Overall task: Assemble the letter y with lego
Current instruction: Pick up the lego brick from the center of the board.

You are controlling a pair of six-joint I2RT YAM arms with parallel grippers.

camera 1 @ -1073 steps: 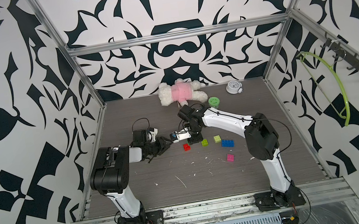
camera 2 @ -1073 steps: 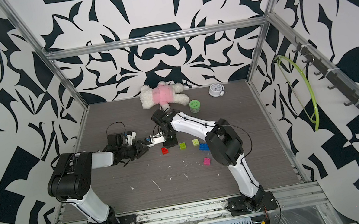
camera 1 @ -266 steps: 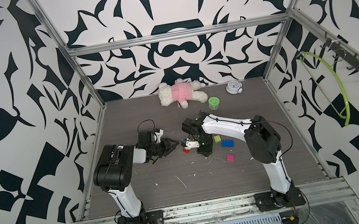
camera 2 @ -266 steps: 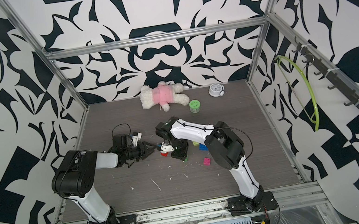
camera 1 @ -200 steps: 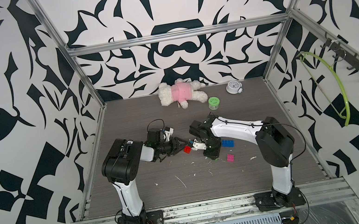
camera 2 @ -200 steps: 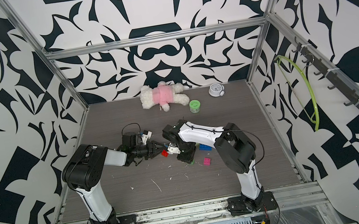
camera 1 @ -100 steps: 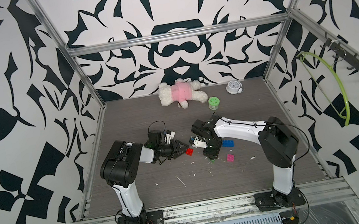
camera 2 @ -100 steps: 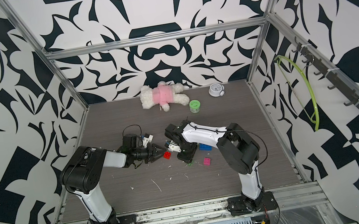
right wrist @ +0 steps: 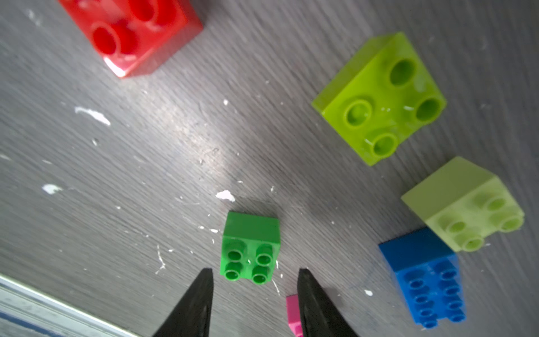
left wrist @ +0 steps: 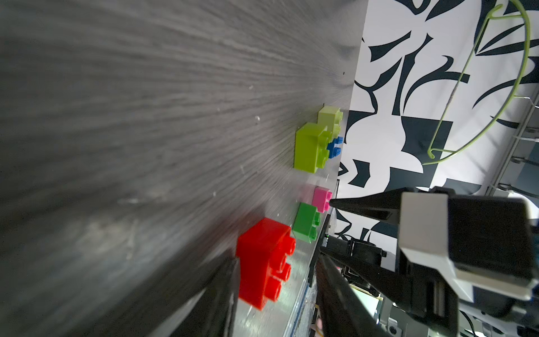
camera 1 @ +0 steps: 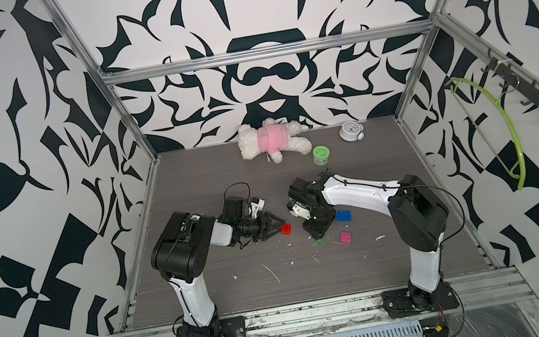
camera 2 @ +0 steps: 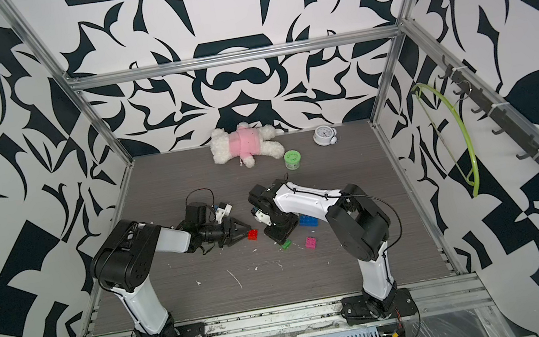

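The left claw (camera 1: 275,226) lies low over the grey desk (camera 1: 190,189), left of centre, pointing right. Its jaws are spread. In the left wrist view the red brick (left wrist: 264,262) sits studs up between the two fingers (left wrist: 344,297). There is a clear gap on one side, so nothing is pinched; whether the other finger touches the brick cannot be told.

In both top views the red brick is the leftmost piece of the lego, just at the claw's tips. To its right the right arm (camera 1: 356,192) reaches in from the right, with the right claw (camera 1: 318,234) aimed down at the desk. In the right wrist view its jaws stand apart and empty, and the green brick (right wrist: 250,242) rests on the desk just ahead of the tips.

The pink brick (camera 1: 346,237) lies right of the green one, at about the same nearness. The longer blue brick (camera 1: 343,215) lies beyond the pink one, beside the arm.

The two yellow-green squares (right wrist: 379,99) are hidden under the arm in both top views. The right wrist view shows them apart from each other, the paler one just beside the blue brick.

All six bricks lie loose, none joined.

Along the far edge, well apart from the bricks, are a plush toy (camera 1: 271,140), a green jar (camera 1: 320,155) and a small clock (camera 1: 350,131).
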